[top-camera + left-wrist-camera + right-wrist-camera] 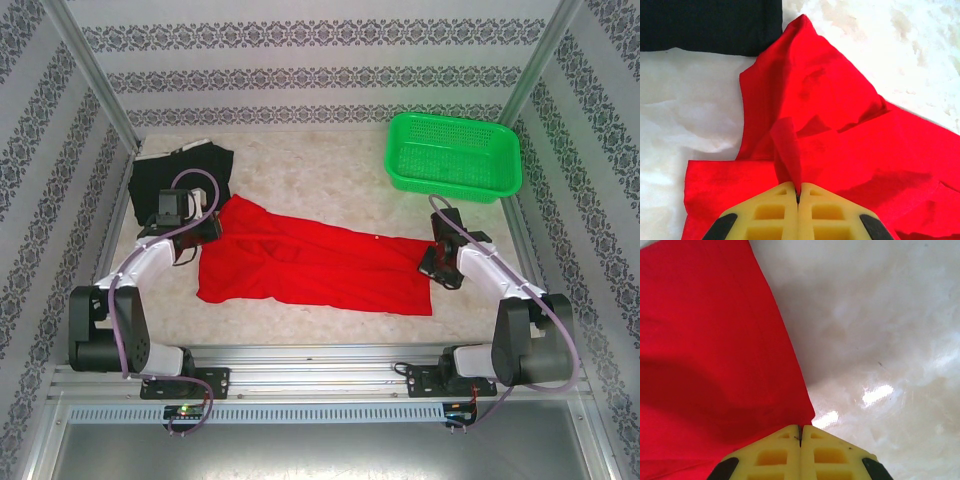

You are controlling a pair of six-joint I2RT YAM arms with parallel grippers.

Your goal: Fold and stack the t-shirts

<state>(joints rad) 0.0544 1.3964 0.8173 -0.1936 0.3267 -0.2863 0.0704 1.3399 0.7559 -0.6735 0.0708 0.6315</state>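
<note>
The red t-shirt [310, 262] lies spread and wrinkled across the middle of the table, plain face up. My left gripper [205, 232] is at its left end, shut on a raised pinch of red cloth [787, 150] that rises into the jaws [798, 192]. At the shirt's right edge my right gripper [437, 262] is shut, and the corner of the red t-shirt [715, 355] runs into its closed tips [800, 430]. The black t-shirt [180, 175] lies folded flat at the back left, just beyond the left gripper, and appears as a dark band [705, 25] in the left wrist view.
A green mesh basket [455, 190] stands at the back right, beyond the right arm. Patterned walls close in the table on three sides. Pale bare tabletop [320, 170] lies between the black t-shirt and the basket, and in front of the red t-shirt.
</note>
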